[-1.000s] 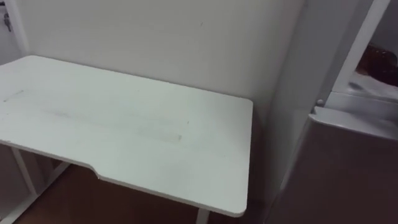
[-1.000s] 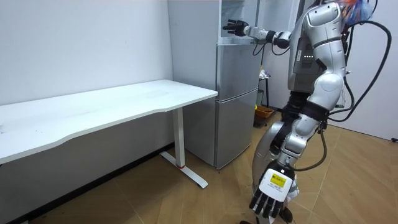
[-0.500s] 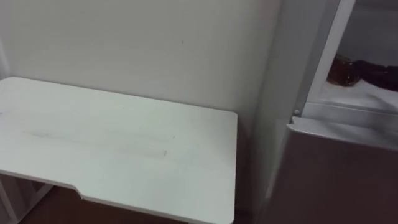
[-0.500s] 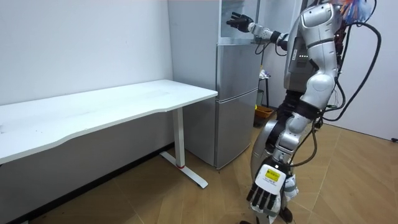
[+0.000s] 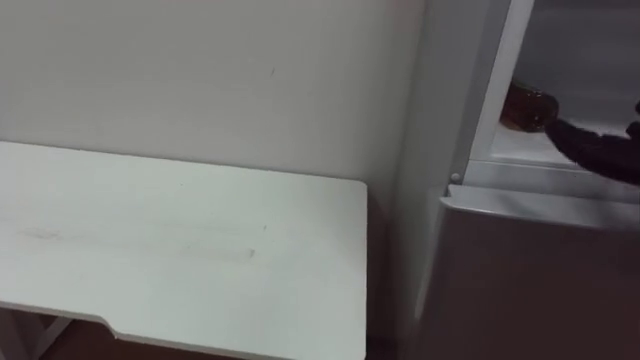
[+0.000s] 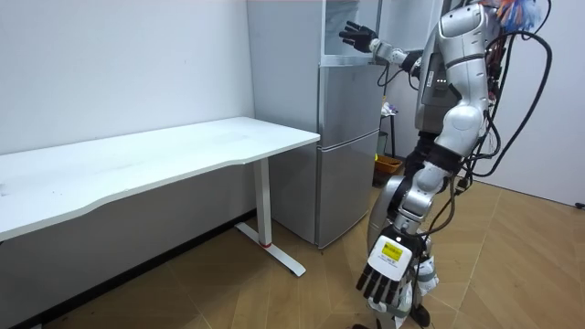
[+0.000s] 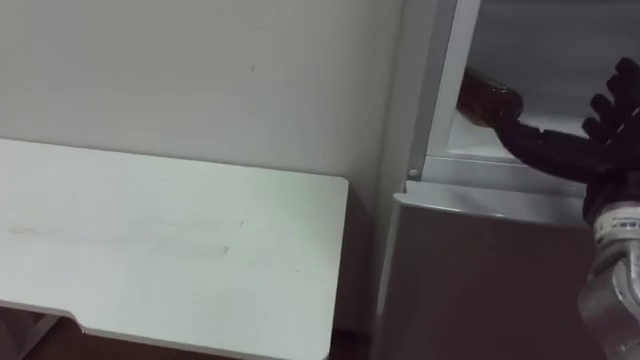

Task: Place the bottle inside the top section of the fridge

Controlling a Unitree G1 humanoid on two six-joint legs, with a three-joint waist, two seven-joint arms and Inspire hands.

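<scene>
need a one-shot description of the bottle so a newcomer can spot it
Find the grey fridge standing right of the white table; its upper compartment is open. The bottle lies on its side on that compartment's floor, close to the left frame. It is amber-brown against the white interior, just left of the robot's black right hand, whose fingers are spread.

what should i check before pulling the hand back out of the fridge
1. Bottle inside the upper fridge: ok, it lies on its side on the shelf.
2. Right hand let go: ok, fingers spread, not curled round the bottle.
3. Fingertips clear of the bottle: cannot tell, one reaches close to its end.
4. Bottle settled and unlikely to roll: cannot tell.
5. Left hand free: ok, it hangs open, low by the legs.
6. Lower door shut: ok.
</scene>
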